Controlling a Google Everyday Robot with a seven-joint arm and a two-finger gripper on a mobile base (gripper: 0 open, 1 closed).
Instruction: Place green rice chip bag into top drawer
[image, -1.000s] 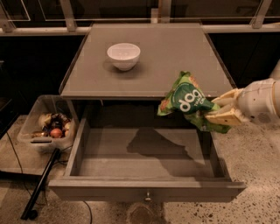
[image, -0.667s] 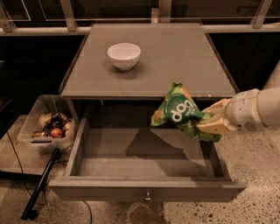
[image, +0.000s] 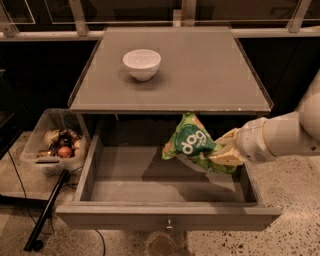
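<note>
Green rice chip bag (image: 191, 143), crinkly bright green with a dark round logo and white lettering, hangs tilted over the right half of the open top drawer (image: 150, 216); the gripper (image: 224, 153), above the drawer's right side, is clamped on the bag's right edge.

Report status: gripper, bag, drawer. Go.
Gripper shut on green rice chip bag, over open top drawer, right side. Bag aloft, not yet released. Nothing blocking the drop.
</note>
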